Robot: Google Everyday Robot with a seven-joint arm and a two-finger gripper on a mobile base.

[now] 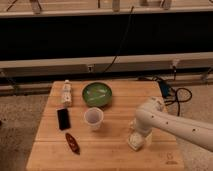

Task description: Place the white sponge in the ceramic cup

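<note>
The ceramic cup (pixel 93 118) stands upright near the middle of the wooden table (pixel 115 155), just in front of the green bowl (pixel 97 94). The white sponge (pixel 136 141) lies on the table to the cup's right, near the front edge. My gripper (pixel 137 135) comes in from the right on a white arm and hangs directly over the sponge, down at it. The arm hides part of the sponge.
A white bottle (pixel 66 92) lies at the back left. A black flat rectangle (pixel 63 119) lies left of the cup and a reddish-brown oblong object (pixel 72 143) lies in front of it. Cables (pixel 172 92) lie on the floor at the right.
</note>
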